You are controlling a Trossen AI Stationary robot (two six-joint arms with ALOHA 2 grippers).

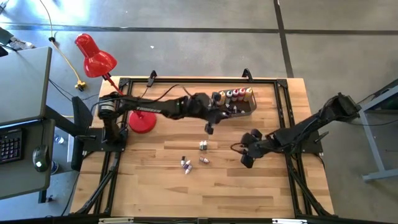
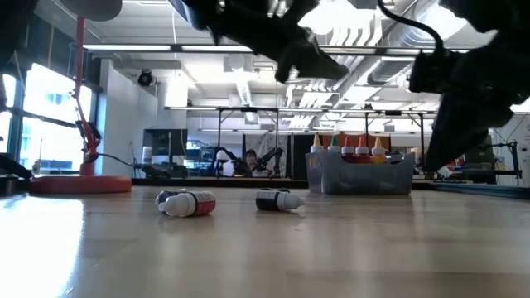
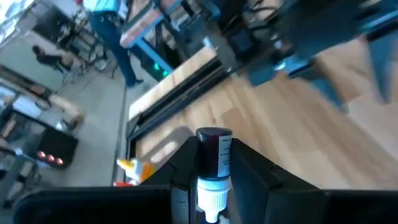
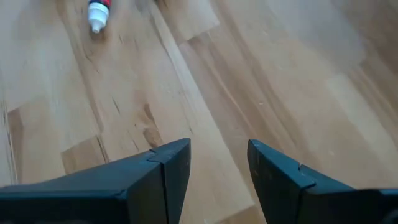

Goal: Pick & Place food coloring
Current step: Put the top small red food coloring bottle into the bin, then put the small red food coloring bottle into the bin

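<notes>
Clamped between the left claw's (image 3: 214, 186) fingers, a tiny dark-and-white food coloring bottle (image 3: 213, 163) is held above the bench (image 1: 249, 186) — its white cap turned toward the wrist, its long axis along the fingers. Several more lie loose mid-bench (image 1: 203, 145); the right claw (image 4: 217, 163) is held empty, jaws apart, over wood planks — a workshop behind.

Left gripper (image 3: 214, 180) clamped (right (image 4: 217, 163) agape)

Pale wood-plank table top (image 1: 155, 186), visible grain, soft sheen. Red desk lamp (image 1: 94, 57), upper left, glossy shade. Translucent grey plastic tub (image 2: 364, 175), right of centre in low view. Small bottle (image 3: 213, 163), dark glossy body, white plastic cap, between matt dark left gripper (image 3: 214, 180) fingers.
</notes>
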